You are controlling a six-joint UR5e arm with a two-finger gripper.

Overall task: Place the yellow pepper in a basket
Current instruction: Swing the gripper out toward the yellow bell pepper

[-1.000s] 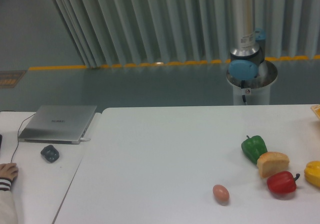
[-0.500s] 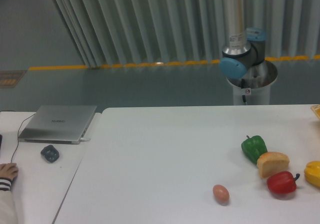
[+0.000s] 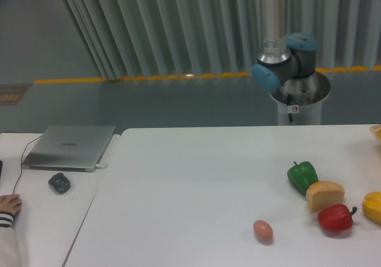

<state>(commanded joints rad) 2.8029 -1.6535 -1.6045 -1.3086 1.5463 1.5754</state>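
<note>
The yellow pepper [image 3: 373,206] sits on the desk [image 3: 196,178], not picked up yet. The end effector is out of sight, so I cannot tell its state.

A robotics lab: an industrial arm [image 3: 275,35] on a pedestal behind a white table [image 3: 196,178], yellow floor tape [image 3: 143,77] beyond.

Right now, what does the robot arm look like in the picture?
The arm is a silver metal tube with a small dark label, ending in a grey joint with light blue caps on a round metal base. Its jaws are out of view.
</note>
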